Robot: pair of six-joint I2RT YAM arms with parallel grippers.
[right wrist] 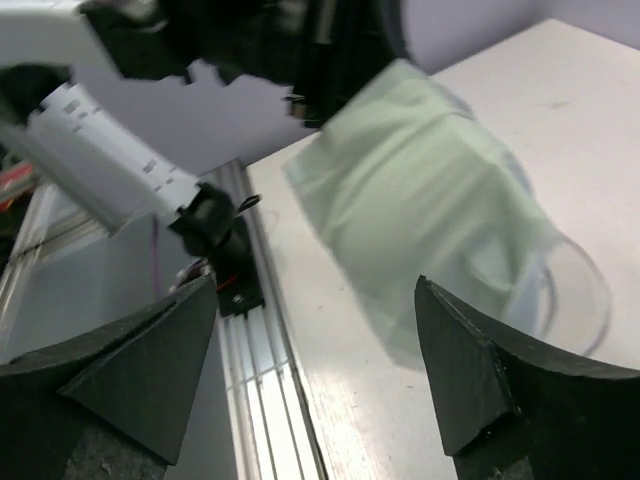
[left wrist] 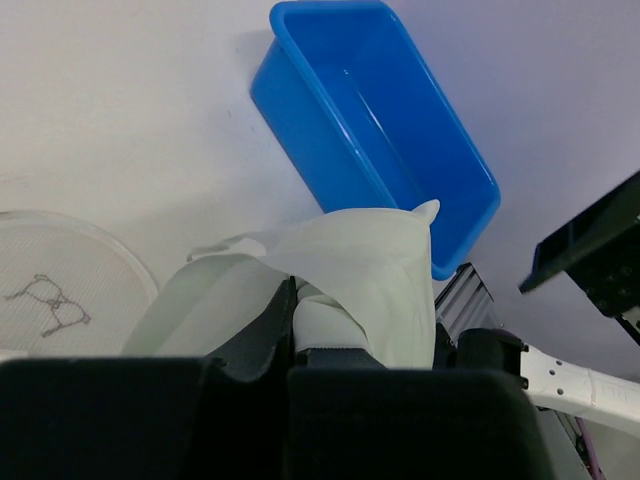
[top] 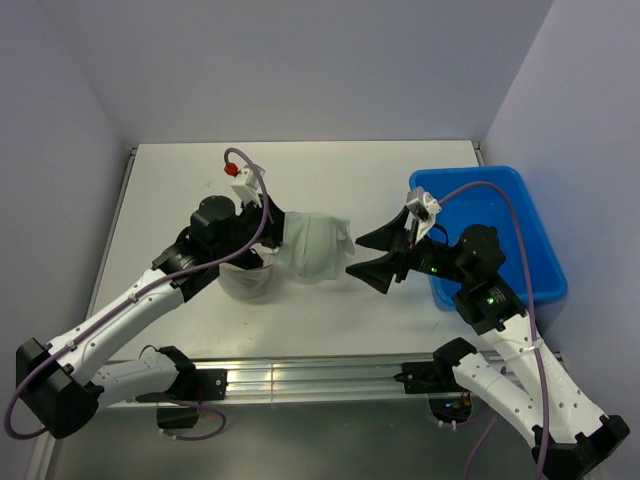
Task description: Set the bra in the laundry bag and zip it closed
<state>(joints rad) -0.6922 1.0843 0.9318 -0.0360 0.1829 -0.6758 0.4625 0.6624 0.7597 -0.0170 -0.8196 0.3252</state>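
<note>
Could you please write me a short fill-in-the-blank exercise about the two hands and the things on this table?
1. The left hand is shut on the pale ____.
2. The right hand holds nothing; it is ____.
3. The plastic bin near the right hand is ____ in colour.
4. The mesh laundry bag lies below the ____ hand.
Missing words: bra; open; blue; left.

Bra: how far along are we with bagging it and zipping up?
Done: the left gripper is shut on the bra. In hand: the bra hangs in the air, outside the laundry bag; the right gripper is open beside it. Left: push the bra in, then zip the bag closed.
</note>
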